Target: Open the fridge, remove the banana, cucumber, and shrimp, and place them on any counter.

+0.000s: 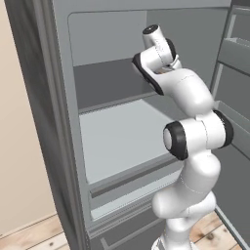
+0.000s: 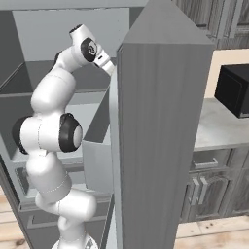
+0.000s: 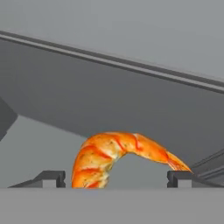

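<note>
The fridge (image 1: pixel 61 97) stands open, and my arm reaches up into its upper compartment. Its open door (image 2: pixel 155 146) rises edge-on in the right base view just to the right of my hand. In the hand view the orange curled shrimp (image 3: pixel 111 153) lies on a grey shelf surface, right between my gripper's (image 3: pixel 117 178) two dark fingertips. The left fingertip (image 3: pixel 54 177) is close to the shrimp's thick end and the right fingertip (image 3: pixel 178 176) is by its tail. The jaws stand wide apart around the shrimp, not pressed on it.
The pale grey shelf (image 1: pixel 122 134) below my arm is bare, with drawers under it. Door bins (image 1: pixel 237 53) line the inside of the door on the right. Beyond the door, a stone-topped counter (image 2: pixel 219 129) with dark cabinet doors carries a black microwave (image 2: pixel 236 90).
</note>
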Controlling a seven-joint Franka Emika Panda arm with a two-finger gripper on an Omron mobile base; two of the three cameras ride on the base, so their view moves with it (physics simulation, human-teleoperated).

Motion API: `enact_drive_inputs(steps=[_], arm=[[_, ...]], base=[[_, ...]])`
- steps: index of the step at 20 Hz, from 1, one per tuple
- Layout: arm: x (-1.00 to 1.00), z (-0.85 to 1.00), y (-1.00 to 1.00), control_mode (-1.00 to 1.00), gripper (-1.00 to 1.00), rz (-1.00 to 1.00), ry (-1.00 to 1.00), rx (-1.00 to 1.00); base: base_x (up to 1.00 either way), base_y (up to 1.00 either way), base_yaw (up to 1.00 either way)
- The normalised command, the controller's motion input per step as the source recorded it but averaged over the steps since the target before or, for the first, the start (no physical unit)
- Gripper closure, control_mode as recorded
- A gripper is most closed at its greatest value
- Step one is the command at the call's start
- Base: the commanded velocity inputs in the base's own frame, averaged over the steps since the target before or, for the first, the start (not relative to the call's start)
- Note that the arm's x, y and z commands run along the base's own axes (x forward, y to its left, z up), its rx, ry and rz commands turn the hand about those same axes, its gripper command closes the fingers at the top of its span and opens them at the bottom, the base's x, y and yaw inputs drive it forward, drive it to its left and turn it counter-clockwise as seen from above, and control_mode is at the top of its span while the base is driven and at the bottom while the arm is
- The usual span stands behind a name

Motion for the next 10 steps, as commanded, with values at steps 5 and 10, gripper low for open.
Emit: enact_drive_inputs(steps=[5, 10], arm=[[0.36, -0.21, -0.01, -1.00, -1.00, -0.04, 0.03, 0.01], [0.18, -0.23, -0.21, -1.00, -1.00, -0.02, 0.04, 0.01]], base=[[0.00, 0.00, 0.00], [0.00, 0.00, 0.00]])
